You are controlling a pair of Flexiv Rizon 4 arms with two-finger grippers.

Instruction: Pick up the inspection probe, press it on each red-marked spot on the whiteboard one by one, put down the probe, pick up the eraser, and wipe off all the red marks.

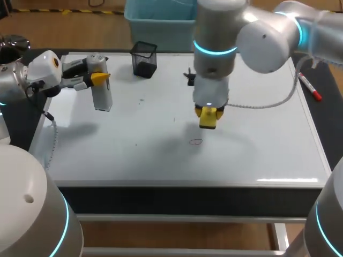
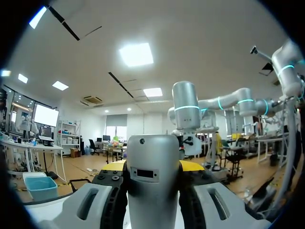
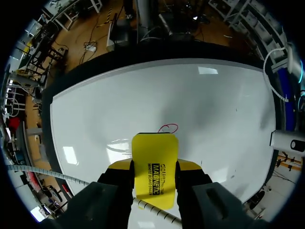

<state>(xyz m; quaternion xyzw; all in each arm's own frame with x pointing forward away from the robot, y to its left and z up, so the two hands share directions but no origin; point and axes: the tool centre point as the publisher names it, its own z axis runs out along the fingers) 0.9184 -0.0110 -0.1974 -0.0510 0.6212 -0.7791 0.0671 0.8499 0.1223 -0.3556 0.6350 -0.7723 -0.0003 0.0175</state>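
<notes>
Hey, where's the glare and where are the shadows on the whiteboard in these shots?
Head view: a glare streak on the whiteboard near its front edge; soft shadows beneath the right end effector and the probe. Right wrist view: pale light reflections ahead of and beside the eraser, none over the red mark. Left wrist view: hardly any board shows.

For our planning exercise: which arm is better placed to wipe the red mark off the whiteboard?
Right. The right gripper holds the yellow eraser close by the red mark; the left gripper holds the probe far off to the side.
</notes>
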